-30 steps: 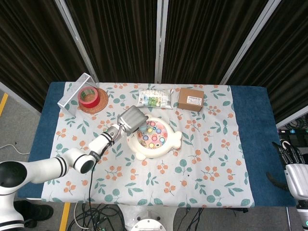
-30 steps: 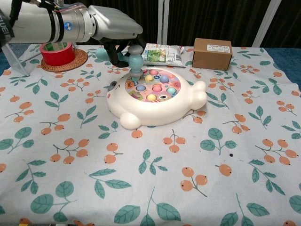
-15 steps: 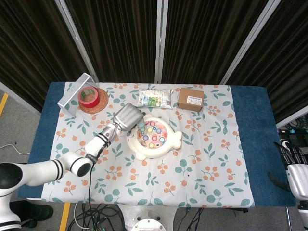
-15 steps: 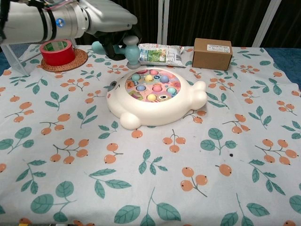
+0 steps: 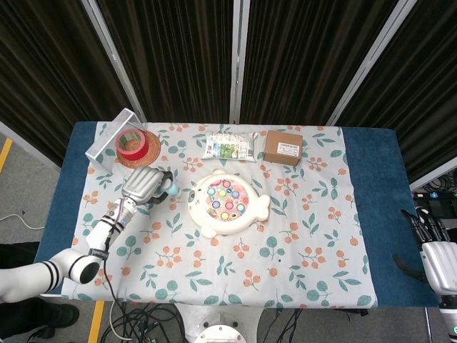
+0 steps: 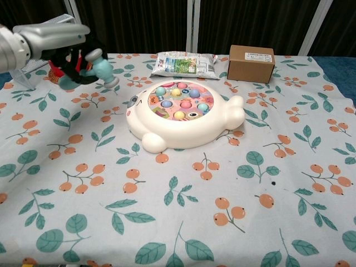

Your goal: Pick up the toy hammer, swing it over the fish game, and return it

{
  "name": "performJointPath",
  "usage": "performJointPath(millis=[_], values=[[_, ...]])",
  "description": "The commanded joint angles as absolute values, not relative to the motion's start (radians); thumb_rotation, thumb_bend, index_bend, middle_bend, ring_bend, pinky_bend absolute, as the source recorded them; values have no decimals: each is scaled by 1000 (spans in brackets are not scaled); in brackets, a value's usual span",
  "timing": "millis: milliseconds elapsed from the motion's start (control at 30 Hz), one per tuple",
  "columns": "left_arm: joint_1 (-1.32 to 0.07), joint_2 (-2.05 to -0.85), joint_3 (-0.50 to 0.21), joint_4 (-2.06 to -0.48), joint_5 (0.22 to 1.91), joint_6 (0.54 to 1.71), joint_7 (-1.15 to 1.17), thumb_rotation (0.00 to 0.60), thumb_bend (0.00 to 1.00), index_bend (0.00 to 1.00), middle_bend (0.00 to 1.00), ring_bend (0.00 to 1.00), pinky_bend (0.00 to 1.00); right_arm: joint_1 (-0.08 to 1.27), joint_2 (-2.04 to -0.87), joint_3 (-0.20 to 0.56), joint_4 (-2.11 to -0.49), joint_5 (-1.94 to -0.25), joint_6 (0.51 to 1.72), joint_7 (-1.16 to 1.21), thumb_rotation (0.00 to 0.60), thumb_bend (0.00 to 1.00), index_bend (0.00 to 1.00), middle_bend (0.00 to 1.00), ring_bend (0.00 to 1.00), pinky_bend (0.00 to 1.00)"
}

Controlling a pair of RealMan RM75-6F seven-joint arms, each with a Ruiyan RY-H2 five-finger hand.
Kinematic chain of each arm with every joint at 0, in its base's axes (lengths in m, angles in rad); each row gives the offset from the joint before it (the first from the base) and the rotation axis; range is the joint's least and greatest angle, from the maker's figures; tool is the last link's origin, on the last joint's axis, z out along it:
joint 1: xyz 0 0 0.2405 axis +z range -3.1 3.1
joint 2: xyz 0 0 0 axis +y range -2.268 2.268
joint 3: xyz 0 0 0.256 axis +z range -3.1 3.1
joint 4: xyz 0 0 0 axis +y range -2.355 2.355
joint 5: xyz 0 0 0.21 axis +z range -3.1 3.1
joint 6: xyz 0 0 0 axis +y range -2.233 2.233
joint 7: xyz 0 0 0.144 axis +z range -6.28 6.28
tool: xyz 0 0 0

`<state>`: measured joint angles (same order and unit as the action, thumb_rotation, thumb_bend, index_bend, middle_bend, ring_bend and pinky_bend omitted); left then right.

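My left hand [image 5: 141, 185] [image 6: 58, 40] grips the teal toy hammer [image 6: 100, 68] [image 5: 170, 188], held above the tablecloth to the left of the fish game. The hammer's head points down and toward the game. The white fish game [image 5: 227, 202] [image 6: 183, 114] with coloured pegs sits in the middle of the table, apart from the hammer. My right hand [image 5: 437, 257] hangs off the table's right edge in the head view, fingers apart and holding nothing.
A red tape roll [image 5: 130, 145] on a woven coaster sits beside a mesh rack [image 5: 107, 139] at the back left. A snack packet [image 5: 230, 146] [image 6: 183, 63] and a brown box [image 5: 283, 147] [image 6: 251, 63] lie behind the game.
My left hand has carried the hammer away from over the fish game, leftward and toward the table's left side. The right hand has not moved.
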<state>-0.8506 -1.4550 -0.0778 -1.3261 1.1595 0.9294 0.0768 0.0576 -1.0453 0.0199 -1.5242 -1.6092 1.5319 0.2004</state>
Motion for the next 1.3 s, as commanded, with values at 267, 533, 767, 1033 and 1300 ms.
performJointPath(millis=[267, 533, 767, 1033, 1300], values=[[-767, -1558, -28, -1152, 1262, 932, -45, 600, 555, 609, 598, 475, 497, 60, -1041, 20, -1539, -1604, 1525, 186, 600, 151, 41, 155, 0, 0], [-754, -1568, -20, -1123, 1314, 922, -62, 600, 481, 559, 552, 431, 480, 57, -1040, 19, -1546, -1603, 1529, 179, 600, 151, 40, 155, 0, 0], [-743, -1553, -22, -1146, 1332, 914, -53, 600, 426, 519, 524, 422, 464, 54, -1040, 18, -1550, -1604, 1533, 175, 600, 152, 40, 156, 0, 0], [-729, -1544, -27, -1168, 1335, 908, -27, 600, 351, 479, 498, 411, 464, 51, -1041, 17, -1553, -1608, 1539, 173, 600, 152, 41, 156, 0, 0], [-710, -1529, -34, -1201, 1335, 916, -7, 600, 245, 440, 467, 391, 462, 45, -1040, 16, -1555, -1614, 1552, 170, 600, 151, 41, 157, 0, 0]])
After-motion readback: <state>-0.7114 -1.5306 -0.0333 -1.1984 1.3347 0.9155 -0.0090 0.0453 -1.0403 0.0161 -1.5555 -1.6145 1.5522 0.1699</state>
